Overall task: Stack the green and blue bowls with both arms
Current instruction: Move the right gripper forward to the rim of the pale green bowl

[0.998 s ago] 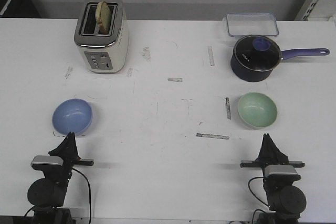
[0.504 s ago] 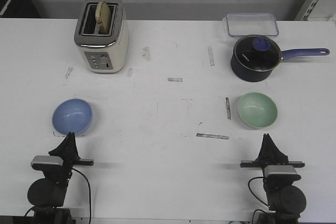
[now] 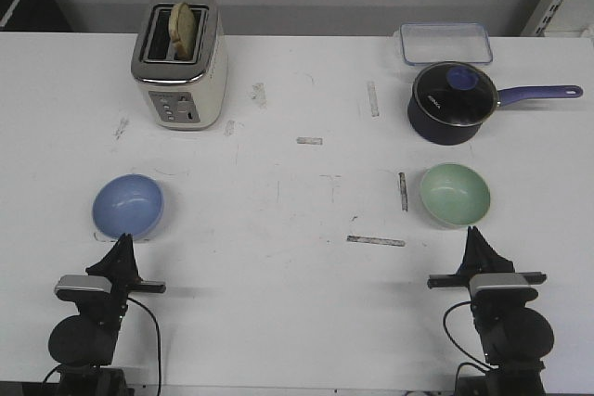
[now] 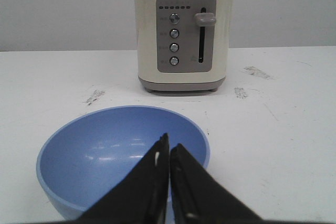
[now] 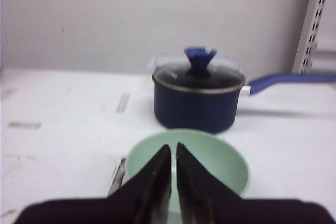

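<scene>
Two bowls sat well apart on the white table [image 3: 297,322], neither yet lifted. Landmark used for places: the toaster [image 3: 179,60], at the far left of the table.

Left gripper [image 3: 123,244] rested at the near edge, on the near side of the toaster. Its jaws were pressed together to a thin slit, holding nothing; the left wrist view showed the tips [image 4: 169,148] pointing over the near rim of the blue bowl [image 3: 128,205]. The blue bowl stood upright between the toaster and this gripper, just in front of the tips.

Green bowl [image 3: 455,195] stood upright far to the right of the toaster and nearer the robot. A dark saucepan [image 3: 449,103] with a lid was just beyond it. Beyond the saucepan, a clear container [image 3: 445,43].

Right gripper [image 3: 474,240] sat at the near edge, far right of the toaster, jaws likewise nearly touching and empty, tips just short of the green bowl's near rim [image 5: 186,153].

Judgement: step in hand was the approach, with nothing grasped. To do it well, each set of jaws would need to part before advancing, then straddle the near rim, one finger inside and one outside. Glossy walls looked likely to slip, so a firm, deep bite on the rim seemed wise. Right arm should avoid nudging the bowl into the saucepan.
</scene>
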